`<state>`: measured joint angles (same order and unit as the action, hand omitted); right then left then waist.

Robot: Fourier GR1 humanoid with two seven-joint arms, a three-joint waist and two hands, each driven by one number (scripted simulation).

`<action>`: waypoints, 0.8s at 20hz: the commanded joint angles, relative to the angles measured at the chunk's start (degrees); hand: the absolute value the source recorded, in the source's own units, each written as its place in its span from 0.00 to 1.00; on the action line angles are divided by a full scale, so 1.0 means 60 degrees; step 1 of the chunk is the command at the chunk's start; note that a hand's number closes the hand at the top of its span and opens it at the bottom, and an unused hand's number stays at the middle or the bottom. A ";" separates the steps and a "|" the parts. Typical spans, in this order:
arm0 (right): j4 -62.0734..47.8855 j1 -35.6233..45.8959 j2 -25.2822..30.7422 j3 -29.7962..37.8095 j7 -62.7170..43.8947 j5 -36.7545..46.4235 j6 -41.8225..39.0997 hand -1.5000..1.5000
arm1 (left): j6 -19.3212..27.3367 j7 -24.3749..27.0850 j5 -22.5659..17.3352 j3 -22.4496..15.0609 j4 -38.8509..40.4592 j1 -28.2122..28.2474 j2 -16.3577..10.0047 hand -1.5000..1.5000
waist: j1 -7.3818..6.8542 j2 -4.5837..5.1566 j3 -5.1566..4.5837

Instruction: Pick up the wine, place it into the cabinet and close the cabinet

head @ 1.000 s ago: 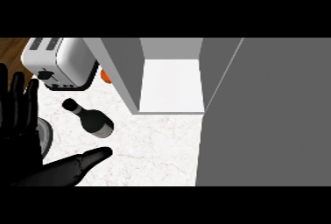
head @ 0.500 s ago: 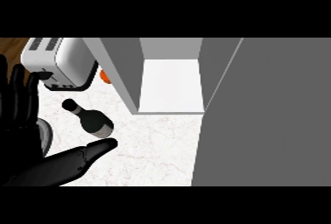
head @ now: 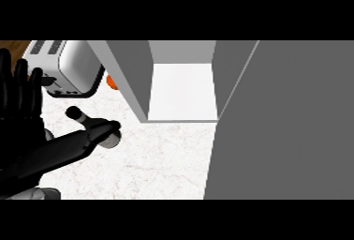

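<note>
The wine bottle [head: 77, 115] is dark, with its neck pointing to the upper left, and sits on the white marble counter [head: 159, 159] left of the cabinet. My left thumb [head: 66, 147] stretches in from the lower left. Its tip lies over the bottle's body and hides part of it; no finger curls round the bottle. My left hand [head: 19, 105] rests open at the left edge, fingers up. The cabinet [head: 181, 89] stands open, showing a bare white shelf. Its grey door [head: 290, 126] is swung out and fills the right side.
A white toaster [head: 72, 65] stands at the back left, close behind the bottle. An orange object [head: 110, 82] peeks out between the toaster and the cabinet's left wall [head: 130, 75]. A grey round thing [head: 41, 193] shows at the bottom left.
My left hand has moved up, its thumb going from short of the bottle to lying over its body. The bottle has hardly moved.
</note>
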<state>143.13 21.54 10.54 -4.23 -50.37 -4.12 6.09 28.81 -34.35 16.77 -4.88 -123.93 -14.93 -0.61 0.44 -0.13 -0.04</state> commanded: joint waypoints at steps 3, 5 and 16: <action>0.1528 0.0375 0.0207 0.0136 -0.1238 -0.0521 0.0142 0.00 | 0.0341 0.0440 0.0163 0.0302 0.0829 -0.0405 0.0097 0.00 | 0.0015 -0.0006 0.0001; 0.0940 0.0802 0.0036 -0.0063 -0.1087 -0.0003 0.0393 0.00 | 0.0015 0.1463 -0.0888 0.0741 0.0808 0.0659 -0.0020 0.00 | -0.0050 0.0005 -0.0008; 0.0450 0.1902 0.0085 -0.0192 -0.1556 0.0207 0.0699 0.00 | -0.0270 0.2640 -0.1590 0.1298 0.1983 0.1250 -0.0122 0.00 | -0.0072 0.0005 -0.0003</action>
<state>142.69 31.51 12.35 -3.55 -57.54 -3.53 8.27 28.51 -21.46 10.17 0.88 -114.00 -9.35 -0.80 0.32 -0.15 -0.05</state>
